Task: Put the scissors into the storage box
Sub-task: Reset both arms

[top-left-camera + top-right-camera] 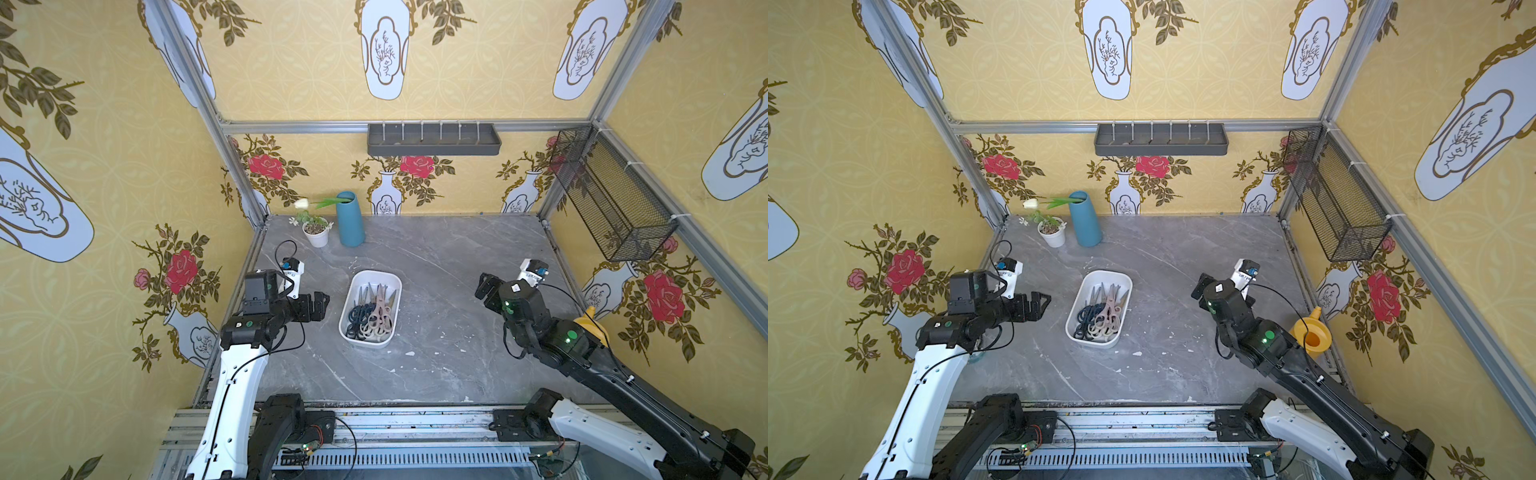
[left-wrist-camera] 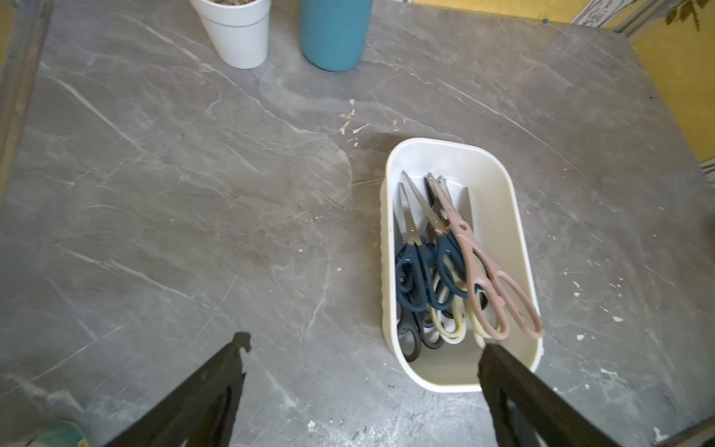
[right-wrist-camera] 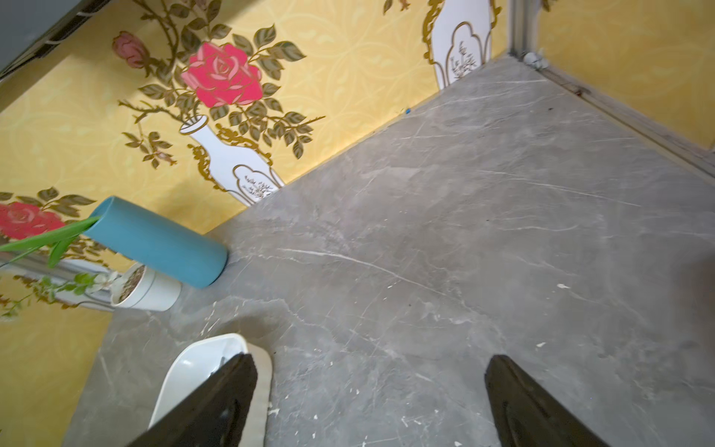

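Mid-table in both top views: storage box sitting on the grey table, well apart from every edge, with open slab lying all round it. Scissors are lying piled inside, handles toward the robot, blades toward the back wall. Left gripper is hovering near the box's left side and right gripper well off to its right. Both are standing spread wide, pinching nothing. Blue vase and white pot are occupying the far-left corner. Yellow vessel, possibly a watering can, is sitting by the right edge, partly hidden behind the right arm.

Left wrist view: fingers framing bare table and the box's near corner. Pink-handled pair is lying on top, its outer loop overlapping the rim. Lower pairs are overlapping, so the exact count is hard to make out.

Right wrist view: one finger is covering most of the box, with only a corner showing. Bare table is running out to the far-right corner.
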Controlling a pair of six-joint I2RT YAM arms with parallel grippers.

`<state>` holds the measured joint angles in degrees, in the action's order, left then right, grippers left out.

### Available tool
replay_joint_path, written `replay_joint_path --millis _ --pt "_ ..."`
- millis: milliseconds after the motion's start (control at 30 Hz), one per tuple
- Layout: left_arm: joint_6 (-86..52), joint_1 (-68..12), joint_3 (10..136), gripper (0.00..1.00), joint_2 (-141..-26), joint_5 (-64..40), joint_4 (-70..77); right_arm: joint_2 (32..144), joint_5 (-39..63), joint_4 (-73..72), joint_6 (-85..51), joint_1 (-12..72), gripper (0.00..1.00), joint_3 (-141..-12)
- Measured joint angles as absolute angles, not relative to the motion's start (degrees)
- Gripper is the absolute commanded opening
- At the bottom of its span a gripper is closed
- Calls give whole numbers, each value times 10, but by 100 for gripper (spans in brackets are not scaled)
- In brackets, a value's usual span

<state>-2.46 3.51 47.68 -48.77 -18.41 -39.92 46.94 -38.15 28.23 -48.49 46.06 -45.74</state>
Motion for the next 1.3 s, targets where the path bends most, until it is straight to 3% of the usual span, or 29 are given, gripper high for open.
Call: replay_joint_path --millis 300,467,567,733,800,967,1300 --pt "-29 70 447 100 -498 -156 -369 472 -382 323 -509 453 97 -434" --pt "-56 90 410 100 -531 -119 -308 481 -364 255 -374 443 97 -365" --pt "-68 90 397 100 -568 -109 -251 488 -333 148 -234 373 97 -297" --pt "-86 91 369 100 -616 -95 -147 509 -205 -52 -98 138 97 -183" --pt "-90 91 362 100 -624 -95 -118 540 -148 -115 -72 79 97 -164" --pt "-90 90 349 100 -636 -95 -56 647 -48 -267 -23 29 97 -147" --pt "-62 90 305 100 -604 -94 -34 772 41 -496 -13 -50 97 -86"
